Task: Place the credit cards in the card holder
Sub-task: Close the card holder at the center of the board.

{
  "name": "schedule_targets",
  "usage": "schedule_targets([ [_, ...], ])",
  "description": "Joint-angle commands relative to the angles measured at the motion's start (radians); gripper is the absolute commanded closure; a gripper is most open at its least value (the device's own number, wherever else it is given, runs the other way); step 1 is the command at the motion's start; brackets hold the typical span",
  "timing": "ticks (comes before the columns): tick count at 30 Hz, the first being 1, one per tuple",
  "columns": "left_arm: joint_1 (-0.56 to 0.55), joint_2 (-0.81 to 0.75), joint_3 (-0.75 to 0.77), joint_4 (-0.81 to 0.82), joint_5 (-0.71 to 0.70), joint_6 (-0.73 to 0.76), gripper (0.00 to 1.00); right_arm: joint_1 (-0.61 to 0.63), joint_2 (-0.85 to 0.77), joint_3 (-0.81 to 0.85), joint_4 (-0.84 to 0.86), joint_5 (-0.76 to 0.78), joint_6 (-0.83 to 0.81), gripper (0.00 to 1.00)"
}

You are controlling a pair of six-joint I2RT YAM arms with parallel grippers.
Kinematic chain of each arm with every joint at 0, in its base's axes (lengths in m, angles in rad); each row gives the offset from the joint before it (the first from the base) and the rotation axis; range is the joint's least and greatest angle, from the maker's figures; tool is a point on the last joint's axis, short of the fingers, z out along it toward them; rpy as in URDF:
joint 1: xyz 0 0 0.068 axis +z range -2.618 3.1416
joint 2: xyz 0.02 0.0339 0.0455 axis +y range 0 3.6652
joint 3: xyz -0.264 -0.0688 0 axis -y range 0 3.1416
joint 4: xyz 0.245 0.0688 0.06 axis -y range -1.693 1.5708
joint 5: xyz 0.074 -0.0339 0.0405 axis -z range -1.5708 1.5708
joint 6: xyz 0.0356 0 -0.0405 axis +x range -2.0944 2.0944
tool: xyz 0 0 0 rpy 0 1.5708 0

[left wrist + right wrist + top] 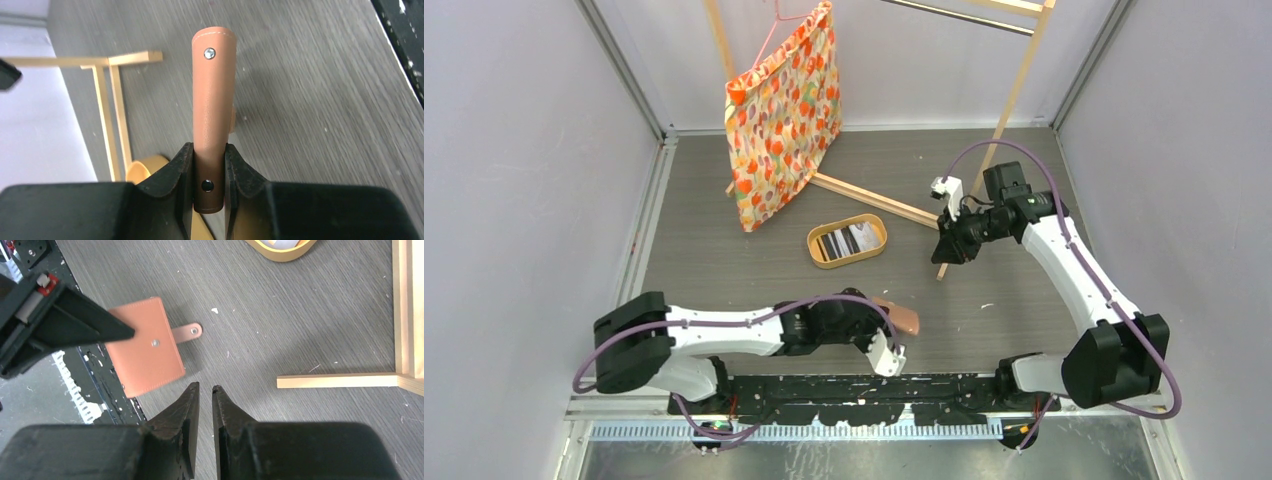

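The salmon-tan card holder [904,316] is folded shut and held edge-on in my left gripper [879,322], near the table's front edge. In the left wrist view the jaws are closed on the card holder [214,100] at the left gripper [209,150]. The right wrist view shows the card holder's face and snap tab [147,352]. The credit cards [848,240], black, grey and white, lie in an oval wooden tray [816,248] mid-table. My right gripper [950,250] hangs above the table right of the tray, with its jaws [205,388] nearly together and empty.
An orange patterned bag [784,120] hangs on a wooden rack [1016,90] at the back. The rack's base bars [874,200] lie on the table behind the tray and show in the right wrist view [340,381]. A black rail [854,390] runs along the near edge.
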Motion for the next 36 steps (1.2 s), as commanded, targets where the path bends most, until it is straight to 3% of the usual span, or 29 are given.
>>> schedule_targets([
  [1, -0.044, 0.079, -0.007, 0.285, -0.006, 0.149, 1.0, -0.004, 0.011, 0.0, 0.025, -0.004, 0.019, 0.79],
  [5, -0.07, 0.185, -0.075, 0.441, -0.087, 0.166, 1.0, -0.004, 0.023, -0.002, 0.024, -0.001, 0.019, 0.79],
  [9, -0.107, 0.223, -0.12, 0.468, -0.123, 0.144, 0.99, -0.004, 0.038, -0.006, 0.023, -0.007, 0.023, 0.79],
  [14, -0.162, 0.258, -0.145, 0.467, -0.187, 0.035, 0.8, -0.004, 0.06, -0.011, 0.019, -0.015, 0.03, 0.79],
  [19, -0.213, 0.246, -0.155, 0.448, -0.292, -0.045, 0.51, -0.001, 0.093, -0.029, 0.009, -0.047, 0.025, 0.77],
  [20, -0.219, 0.227, -0.153, 0.427, -0.3, -0.069, 0.42, 0.006, 0.099, -0.033, 0.01, -0.049, 0.026, 0.74],
  [22, -0.224, 0.178, -0.144, 0.361, -0.301, -0.121, 0.07, 0.02, 0.11, -0.04, 0.011, -0.044, 0.029, 0.67],
  [23, -0.226, 0.15, -0.141, 0.329, -0.302, -0.149, 0.02, 0.027, 0.117, -0.042, 0.01, -0.044, 0.03, 0.64],
  [27, -0.235, 0.02, -0.149, 0.24, -0.291, -0.28, 0.0, 0.055, 0.135, -0.058, 0.015, -0.06, 0.018, 0.54],
  [31, -0.231, -0.136, -0.146, 0.151, -0.241, -0.577, 0.0, 0.085, 0.158, -0.086, 0.037, -0.074, 0.0, 0.51],
  [36, -0.178, -0.204, -0.128, 0.128, -0.173, -0.948, 0.0, 0.145, 0.249, -0.066, 0.052, -0.036, 0.038, 0.51],
])
